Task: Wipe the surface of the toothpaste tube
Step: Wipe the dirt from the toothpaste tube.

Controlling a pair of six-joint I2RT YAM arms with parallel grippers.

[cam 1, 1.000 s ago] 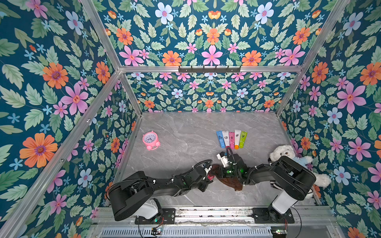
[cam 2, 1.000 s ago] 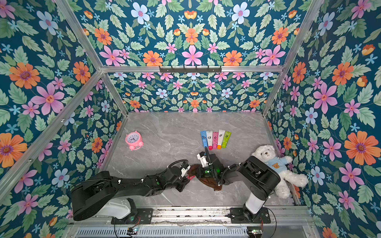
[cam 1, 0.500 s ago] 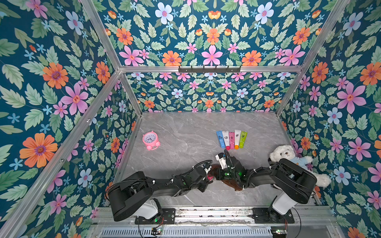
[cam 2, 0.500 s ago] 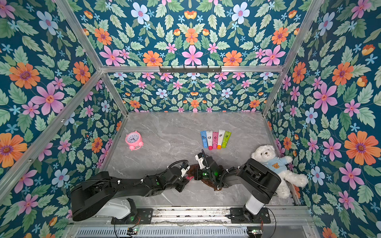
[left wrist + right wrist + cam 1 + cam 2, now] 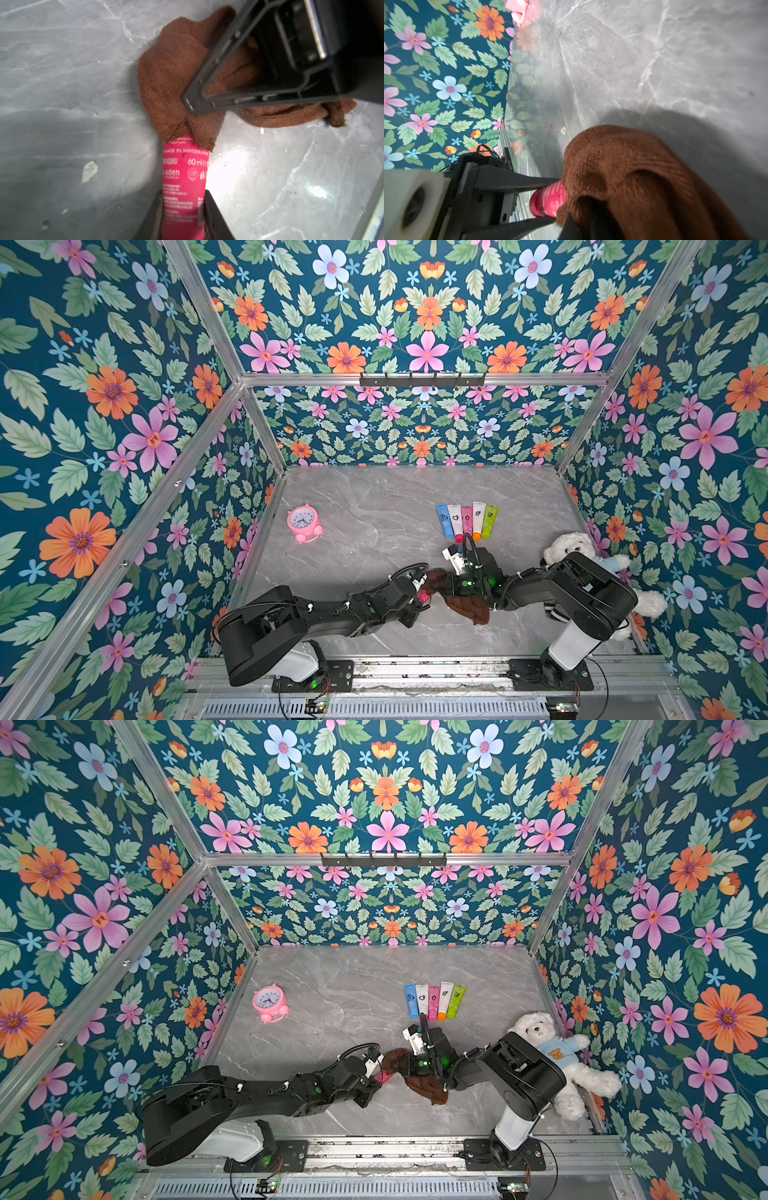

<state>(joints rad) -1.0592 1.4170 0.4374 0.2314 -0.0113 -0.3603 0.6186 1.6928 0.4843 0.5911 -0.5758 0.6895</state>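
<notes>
Left end effector (image 5: 182,196) clamps pink tube (image 5: 185,166) — right end effector (image 5: 190,104) pinches brown cloth (image 5: 176,72) covering its end — tube row (image 5: 466,520) nearby.

The cloth (image 5: 467,608) covers one end of the toothpaste tube (image 5: 185,176). A row of tubes (image 5: 467,520) lies behind, a clock (image 5: 304,522) left, a teddy bear (image 5: 540,1029) right.

Toothpaste tube (image 5: 185,176) is hot pink with white print, and the cloth (image 5: 176,72) is a rusty brown. Tabletop (image 5: 374,497): grey marble, pale veins. Walls (image 5: 104,406) are dark teal with orange, pink and pale-blue flowers plus green leaves (pretty loud). Alarm clock (image 5: 304,522) pink, teddy bear (image 5: 536,1029) white, light-blue shirt.
</notes>
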